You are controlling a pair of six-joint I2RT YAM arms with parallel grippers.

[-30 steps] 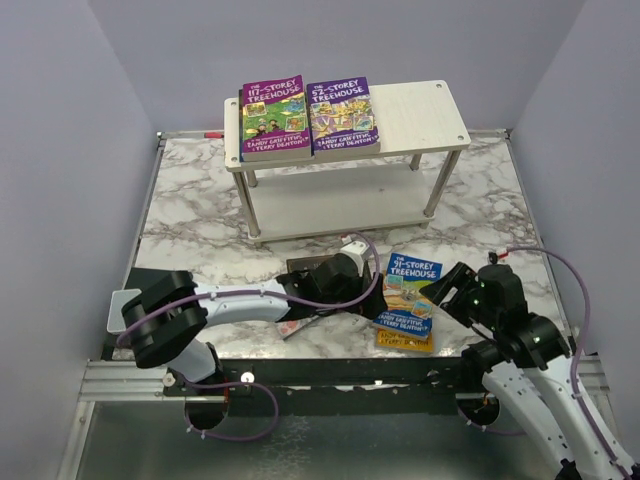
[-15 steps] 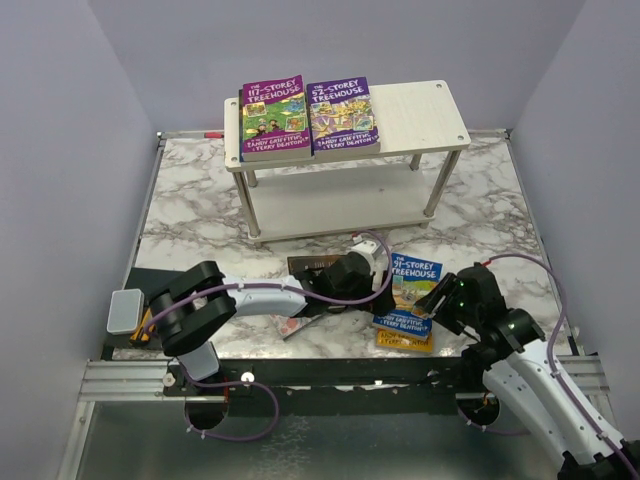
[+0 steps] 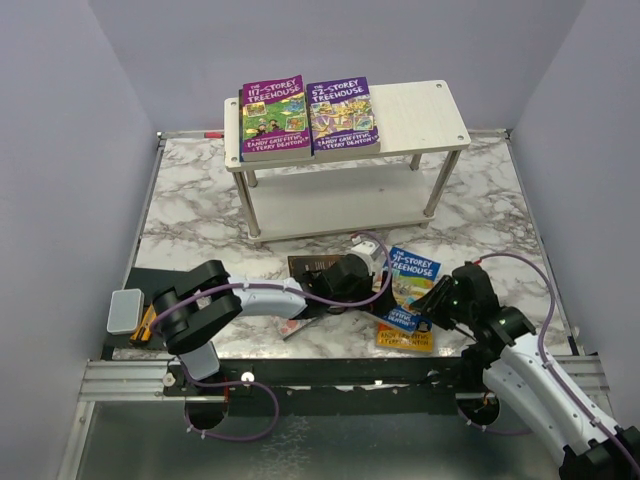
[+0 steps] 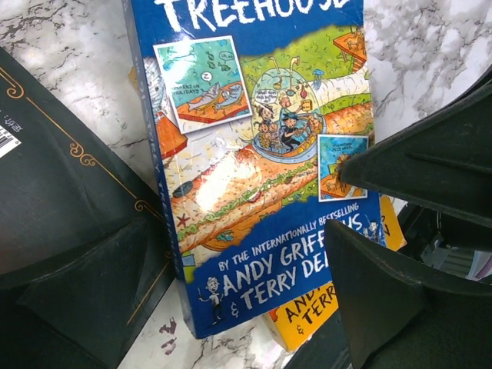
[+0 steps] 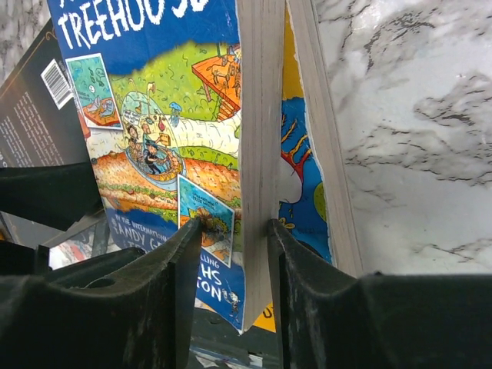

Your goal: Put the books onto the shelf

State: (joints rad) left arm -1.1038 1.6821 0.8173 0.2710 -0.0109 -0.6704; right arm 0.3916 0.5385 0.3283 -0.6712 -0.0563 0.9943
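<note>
**Right pincer at blue book's edge; left pincer released**

Blue book [image 3: 415, 272]: on the tabletop [image 3: 200, 220], near its front edge and right of centre. It is stacked on the orange book [image 3: 405, 340], just in front of the shelf [image 3: 420, 115]. The long page edge is raised, with a wedge gap above the orange book. The spine side is low.

Right pincer [image 5: 236, 229]: the jaws straddle the raised edge near the book's lower corner. One finger is over the cover and the other is under, against the pages. Whether it is clamped firm, cannot tell.

Left pincer [image 4: 231, 238]: released, jaws wide. One finger is over the dark book [image 4: 46, 169] and the other over the blue book's lower right part. Whether either touches, cannot tell.

Dark book: flat, just left of the blue book, partly under the left arm.

Shelf: at the back of the tabletop. On its top tier a purple book [image 3: 272, 118] and a second purple book [image 3: 342, 115] lie flat, side by side and touching, on the left and middle.
</note>
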